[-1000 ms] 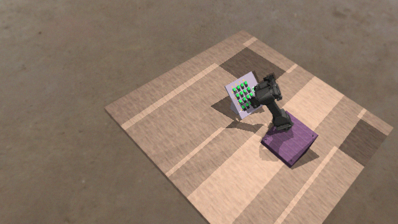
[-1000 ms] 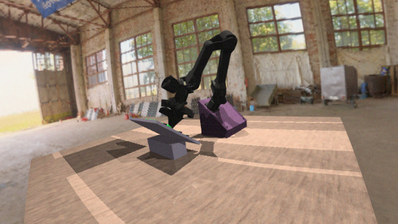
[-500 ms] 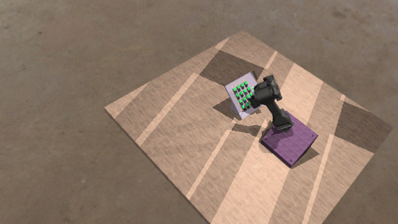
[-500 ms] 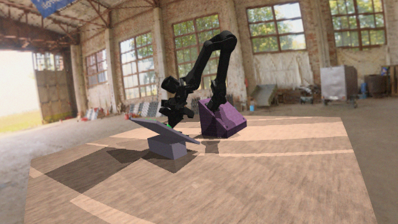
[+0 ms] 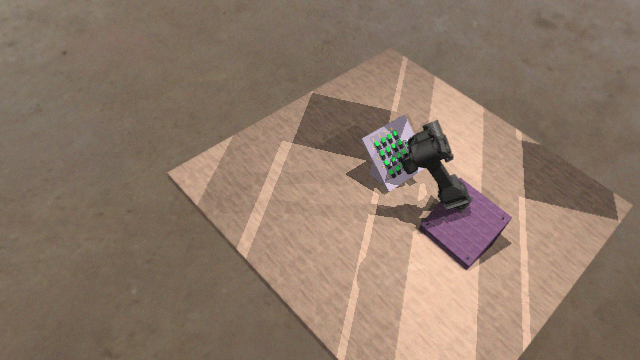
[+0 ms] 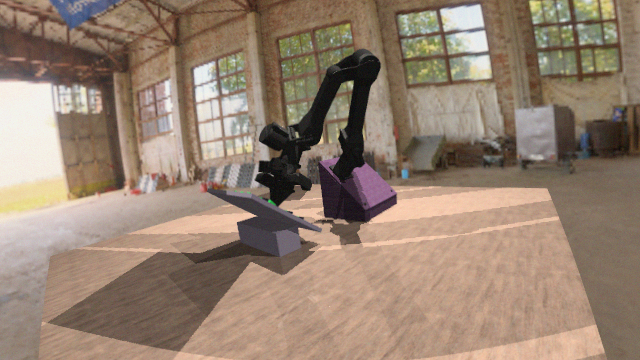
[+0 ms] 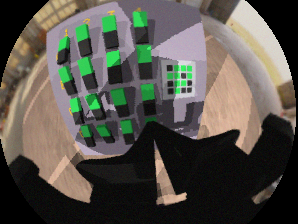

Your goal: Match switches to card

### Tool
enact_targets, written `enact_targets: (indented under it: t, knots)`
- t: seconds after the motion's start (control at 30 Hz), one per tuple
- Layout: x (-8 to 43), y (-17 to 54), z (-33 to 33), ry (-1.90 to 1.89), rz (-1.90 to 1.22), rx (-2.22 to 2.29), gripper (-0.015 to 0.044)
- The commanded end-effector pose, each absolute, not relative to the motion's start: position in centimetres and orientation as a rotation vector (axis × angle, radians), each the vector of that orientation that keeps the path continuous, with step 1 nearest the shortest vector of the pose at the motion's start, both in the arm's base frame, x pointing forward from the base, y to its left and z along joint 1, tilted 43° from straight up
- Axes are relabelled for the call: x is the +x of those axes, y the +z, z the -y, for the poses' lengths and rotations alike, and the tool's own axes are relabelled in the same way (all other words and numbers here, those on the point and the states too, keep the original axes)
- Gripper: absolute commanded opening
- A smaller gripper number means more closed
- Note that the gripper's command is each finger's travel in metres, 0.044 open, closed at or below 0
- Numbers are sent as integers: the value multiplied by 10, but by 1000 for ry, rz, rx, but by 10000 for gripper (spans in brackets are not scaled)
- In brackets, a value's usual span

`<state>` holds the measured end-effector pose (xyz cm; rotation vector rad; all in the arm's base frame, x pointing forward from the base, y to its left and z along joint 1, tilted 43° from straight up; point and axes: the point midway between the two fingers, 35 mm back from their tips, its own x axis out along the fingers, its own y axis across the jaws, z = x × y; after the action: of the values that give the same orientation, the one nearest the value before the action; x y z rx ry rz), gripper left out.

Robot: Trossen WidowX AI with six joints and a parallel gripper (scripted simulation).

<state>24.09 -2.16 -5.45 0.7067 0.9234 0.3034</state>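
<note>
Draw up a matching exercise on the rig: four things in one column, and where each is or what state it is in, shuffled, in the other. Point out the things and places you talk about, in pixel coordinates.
Things
1. gripper point(image 6: 274, 202) point(image 7: 150, 124)
2. card point(image 5: 406, 143) point(image 7: 163, 95)
3. switch panel point(image 5: 388, 185) point(image 6: 245, 200) point(image 7: 195, 42)
4. purple base point(image 5: 467, 235) point(image 6: 372, 187)

Places and states
A. under the foot of the arm point(image 5: 440, 175) point(image 6: 320, 107)
B. tilted, on a block point(image 6: 270, 237)
C. shut, at the panel's near row
D. beside the grid, bearing green and dark squares

Pairs: 1-C, 2-D, 3-B, 4-A
</note>
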Motion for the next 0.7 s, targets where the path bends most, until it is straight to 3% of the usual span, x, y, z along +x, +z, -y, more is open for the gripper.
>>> enact_targets:
  t: [0.0,0.67]
  knots:
    - [241,-56,21,298,-927,711,0]
    - [235,-50,29,297,-926,704,0]
